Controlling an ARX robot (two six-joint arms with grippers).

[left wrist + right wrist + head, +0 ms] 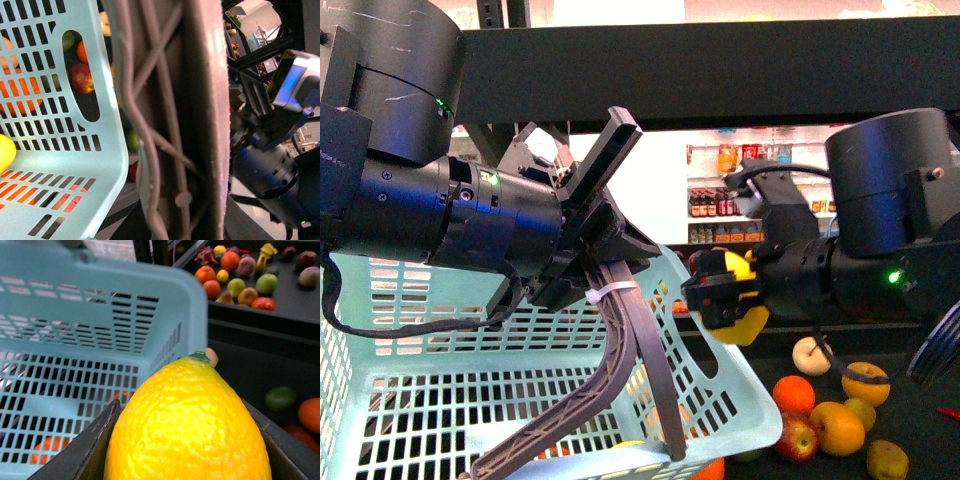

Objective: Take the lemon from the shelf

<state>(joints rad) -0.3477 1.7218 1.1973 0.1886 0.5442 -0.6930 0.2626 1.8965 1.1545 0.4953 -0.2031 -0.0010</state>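
The lemon [187, 425] is bright yellow with a dimpled skin and fills the right wrist view, pinched between two dark fingers [90, 452]. In the front view the lemon [748, 322] hangs in my right gripper [725, 298], which is shut on it just beyond the right rim of a pale blue basket [720, 385]. My left gripper [605, 225] is shut on the grey basket handle [625, 310] and holds the basket up in front of the black shelf [720, 70]. The basket handle [170, 125] fills the left wrist view.
Oranges, apples and other fruit [835, 405] lie on the shelf's lower tier at the right, below my right arm. More fruit [240, 275] sits on a further tier. A yellow fruit [4, 152] lies inside the basket. White store shelves [720, 205] stand far behind.
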